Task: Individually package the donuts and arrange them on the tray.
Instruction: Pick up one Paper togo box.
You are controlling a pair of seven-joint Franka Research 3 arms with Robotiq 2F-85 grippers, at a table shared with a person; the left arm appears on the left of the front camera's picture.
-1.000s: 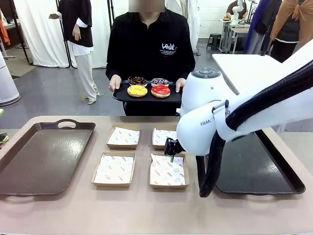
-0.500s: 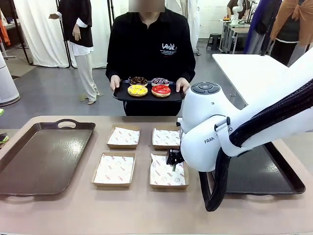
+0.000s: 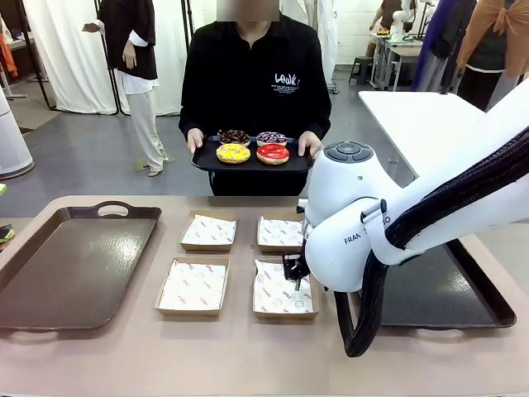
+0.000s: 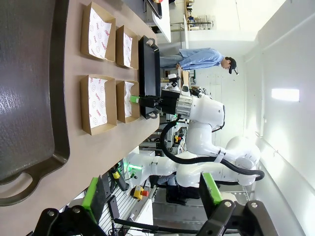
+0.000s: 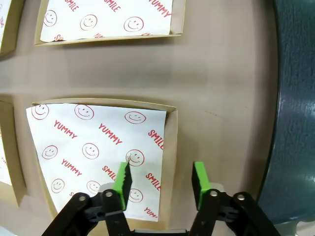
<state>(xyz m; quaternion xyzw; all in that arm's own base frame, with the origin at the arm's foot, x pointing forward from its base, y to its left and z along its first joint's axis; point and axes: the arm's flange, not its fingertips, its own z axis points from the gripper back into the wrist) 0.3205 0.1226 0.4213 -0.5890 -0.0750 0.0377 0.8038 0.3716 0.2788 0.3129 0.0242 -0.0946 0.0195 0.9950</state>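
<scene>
Beyond the table's [image 3: 248,356] far edge a person [image 3: 252,74] held the 4 donuts [image 3: 252,146], unboxed, on a black tray [image 3: 202,164], while the right gripper [image 5: 160,177] had dropped, jaws narrowing but parted astride a near box's [image 5: 170,142] wall, likely to grab it; the left gripper [image 4: 151,189] gaped open.

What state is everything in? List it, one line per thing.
Donuts: four, sitting on the black tray.
Black tray: held level in the person's hands, beyond the table.
Cardboard boxes: four, open-topped, paper-lined, flat on the table.
Right claw: open, astride the near-right box wall, one finger over the liner.
Left claw: open, holding nothing.
Brown tray: flat on the table.
</scene>
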